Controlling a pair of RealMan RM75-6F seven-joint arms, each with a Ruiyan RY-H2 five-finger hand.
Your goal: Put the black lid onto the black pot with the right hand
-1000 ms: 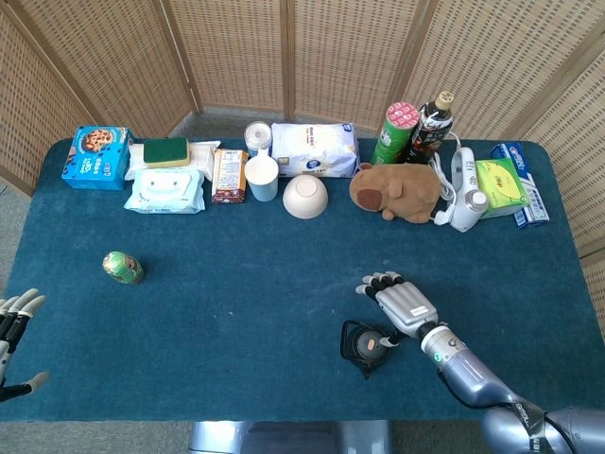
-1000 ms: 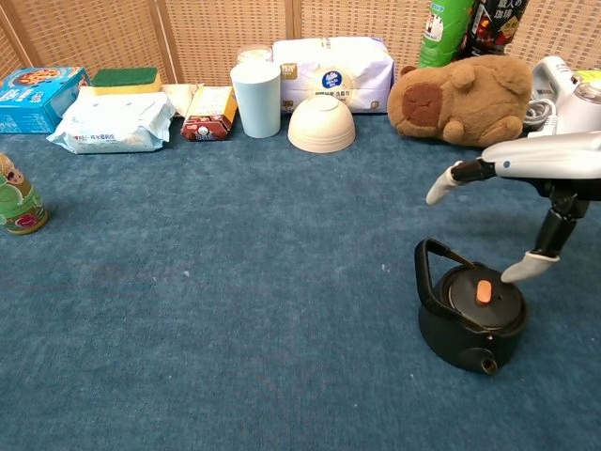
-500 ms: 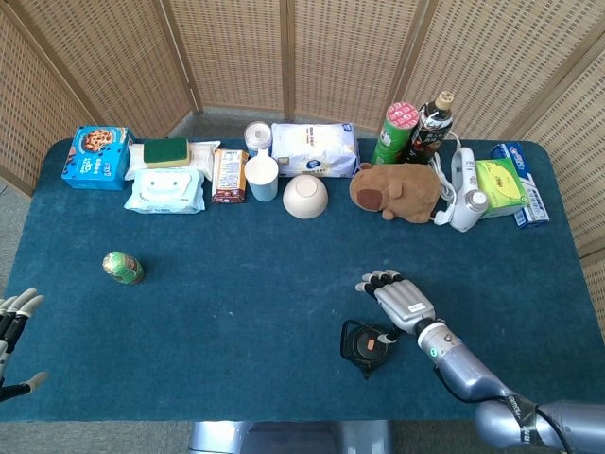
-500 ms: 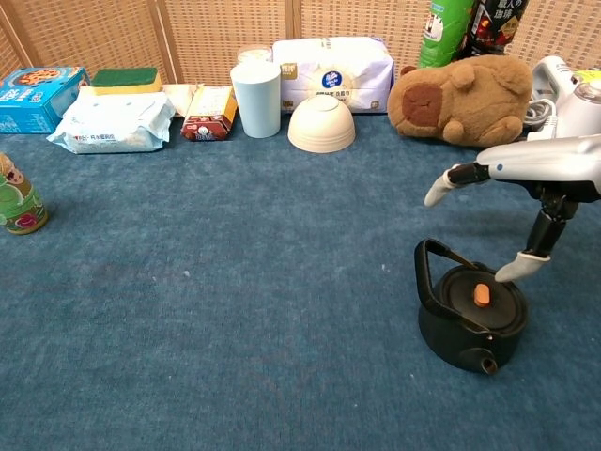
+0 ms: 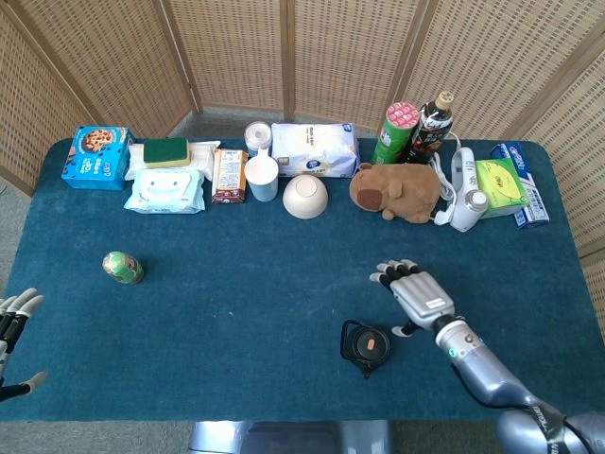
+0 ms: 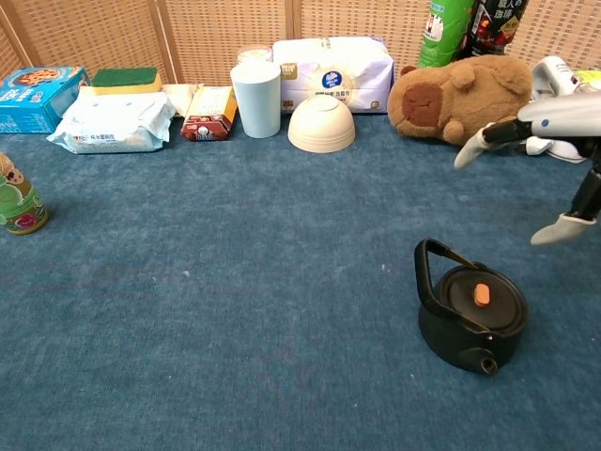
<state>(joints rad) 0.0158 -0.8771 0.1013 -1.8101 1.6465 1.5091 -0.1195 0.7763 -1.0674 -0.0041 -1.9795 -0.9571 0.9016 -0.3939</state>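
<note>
Blue tablecloth [image 5: 236, 312]: black lid [image 6: 484, 297] sits on black pot [image 6: 467, 324]; labels unreadable.

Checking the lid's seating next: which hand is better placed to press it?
Right hand: it is open just beside the black pot, lid on. Left hand hovers at the left table edge.

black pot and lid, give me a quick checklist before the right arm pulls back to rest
1. Black lid seated on the black pot: ok, it sits level inside the rim, orange knob up.
2. Right robot hand clear of the pot: ok, fingers spread and apart from it.
3. Right robot hand empty: ok.
4. Pot upright on the table: ok, handle raised at its left.
5. Retreat path: ok, but the capybara plush lies just behind the hand.
6. Left robot hand out of the way: ok, at the table's far left edge.
</note>
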